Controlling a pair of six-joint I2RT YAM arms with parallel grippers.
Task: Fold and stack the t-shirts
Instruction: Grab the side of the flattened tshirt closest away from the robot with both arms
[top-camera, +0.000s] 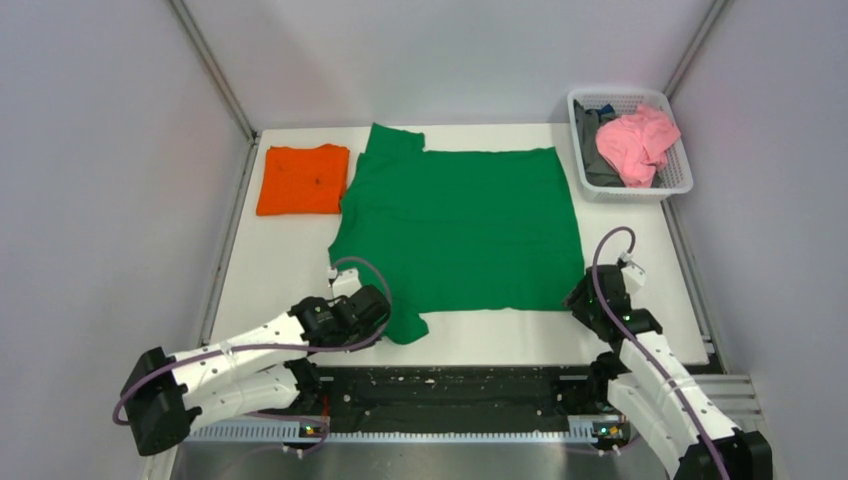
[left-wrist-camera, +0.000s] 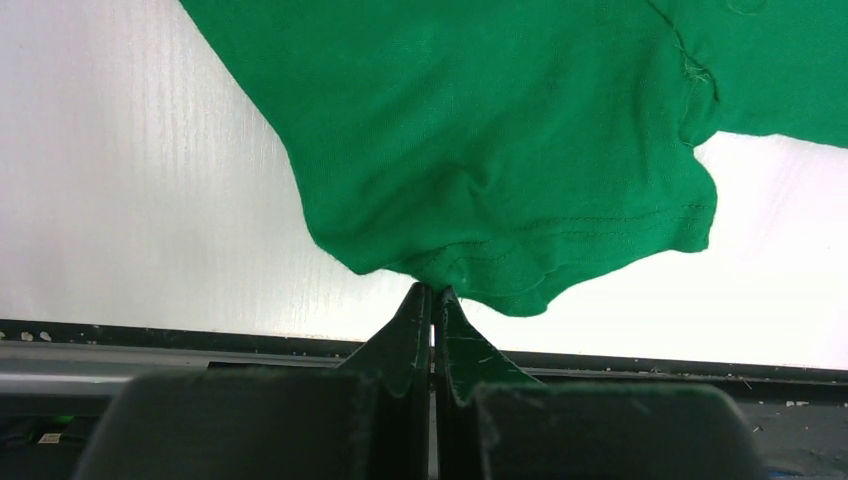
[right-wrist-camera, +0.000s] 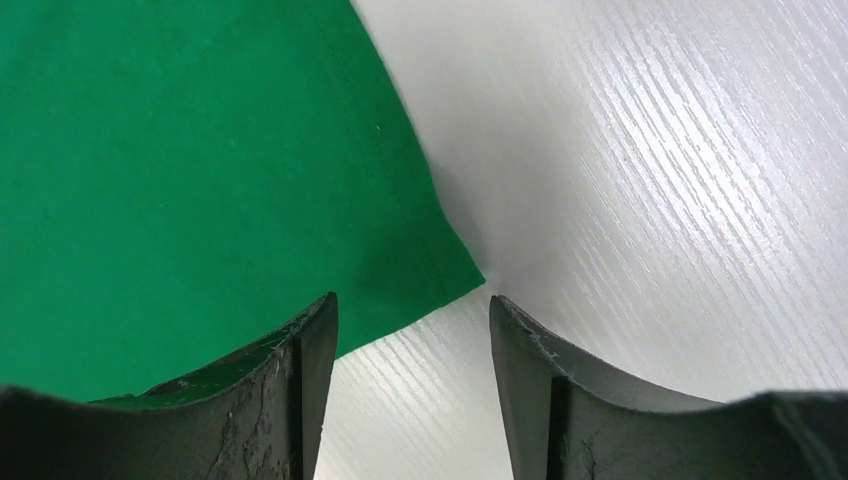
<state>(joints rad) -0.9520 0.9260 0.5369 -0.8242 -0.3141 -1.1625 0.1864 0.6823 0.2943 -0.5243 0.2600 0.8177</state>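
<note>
Pressed together, the left fingers (left-wrist-camera: 410, 335) pinch the sleeve hem of the large bright green soft cloth t-shirt (top-camera: 460, 230), close to the near edge of the white tabletop (top-camera: 280, 270). The right fingers (right-wrist-camera: 300, 375) stand apart and hold nothing; the shirt's near-right corner lies just ahead of them. The shirt is spread flat in the middle, not yet folded. The bright orange cloth t-shirt (top-camera: 302, 180) is already a folded square at the far-left corner. What is left, I judge, is folding the green one and stacking both.
</note>
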